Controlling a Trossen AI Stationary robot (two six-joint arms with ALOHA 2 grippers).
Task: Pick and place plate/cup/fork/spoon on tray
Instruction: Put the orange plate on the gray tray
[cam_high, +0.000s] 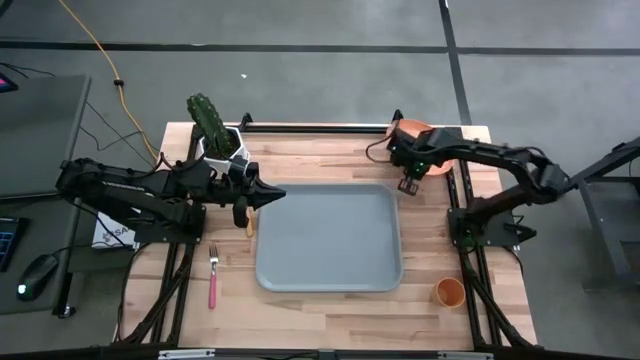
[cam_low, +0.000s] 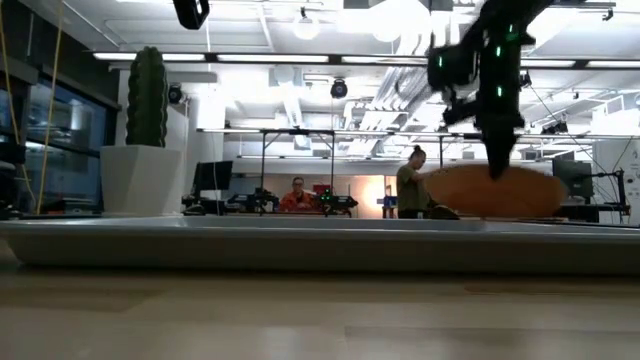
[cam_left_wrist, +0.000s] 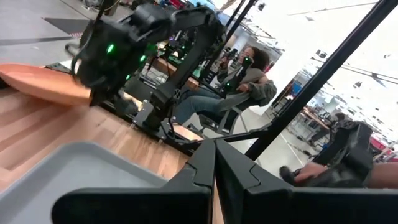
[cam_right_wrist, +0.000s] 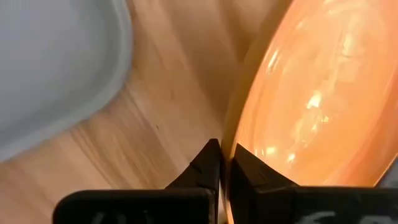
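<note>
The orange plate (cam_high: 407, 129) is at the table's far right, mostly under my right arm. My right gripper (cam_high: 408, 186) points steeply down and is shut on the plate's rim. The pale blue-grey tray (cam_high: 330, 238) lies in the middle of the table. My left gripper (cam_high: 278, 194) hovers level at the tray's far left corner, shut on nothing. The spoon (cam_high: 249, 222) lies partly hidden under it. The pink-handled fork (cam_high: 212, 276) lies flat left of the tray. The small orange cup (cam_high: 449, 291) stands upright near the front right. My right gripper pinches the plate's rim (cam_right_wrist: 241, 121) between its two fingers, on the side of the plate that faces the tray. The fingers come from above, slanting down. The plate (cam_low: 495, 190) hangs tilted below them; whether its far edge still touches the table, I cannot tell.
A white pot with a green cactus (cam_high: 212, 128) stands at the far left, beside my left arm. Bare wood lies between the tray's right rim (cam_high: 400, 240) and the right arm's base. People sit at desks in the room beyond the table.
</note>
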